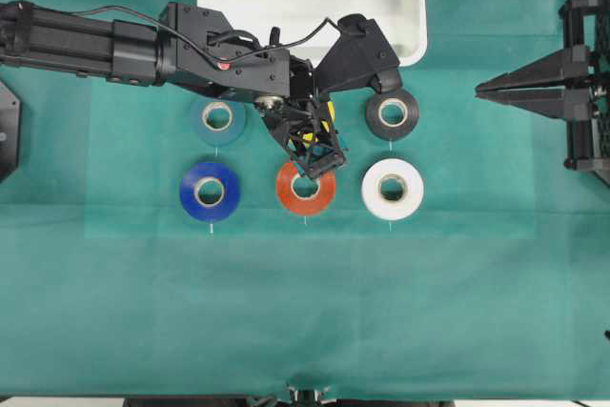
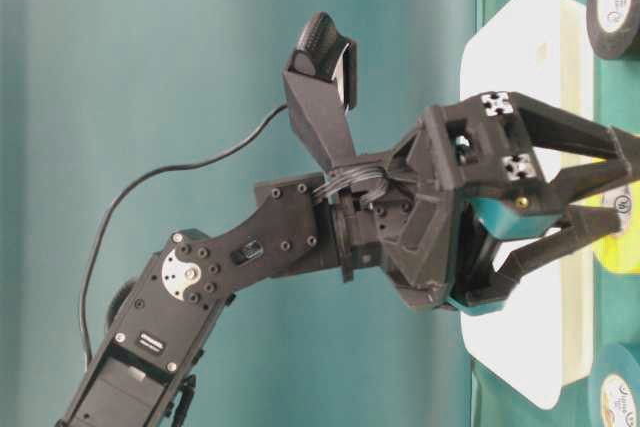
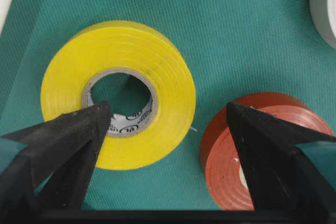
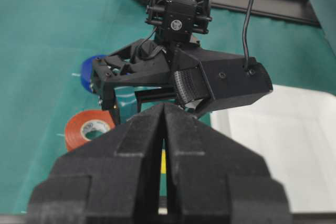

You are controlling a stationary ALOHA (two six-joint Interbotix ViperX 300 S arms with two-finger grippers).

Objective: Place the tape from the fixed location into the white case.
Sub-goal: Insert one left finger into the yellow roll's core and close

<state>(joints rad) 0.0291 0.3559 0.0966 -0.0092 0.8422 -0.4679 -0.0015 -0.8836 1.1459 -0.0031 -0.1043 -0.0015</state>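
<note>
Left gripper point(image 3: 168, 124) hangs wide open above the tape rows, holding nothing; one finger point(image 3: 68, 145) sits over the near edge of the tape point(image 3: 118, 93), the other over the orange-red roll point(image 3: 220, 166). Across the overhead view from the left: a pale blue roll point(image 1: 217, 118) above a dark blue roll point(image 1: 210, 191), then the middle column, where the arm hides almost all of the tape, then the black roll point(image 1: 392, 113) above the white roll point(image 1: 393, 188). Far right, the right gripper point(image 1: 486, 91) waits with its fingers pressed together, nothing in them. Printing runs round the tape's cardboard core, "UL" just about legible, the rest too small to read. It's a bright yellow ring, glossy, lying flat on the green cloth point(image 1: 305, 312) just below the white case point(image 1: 410, 7), not touching it.
</note>
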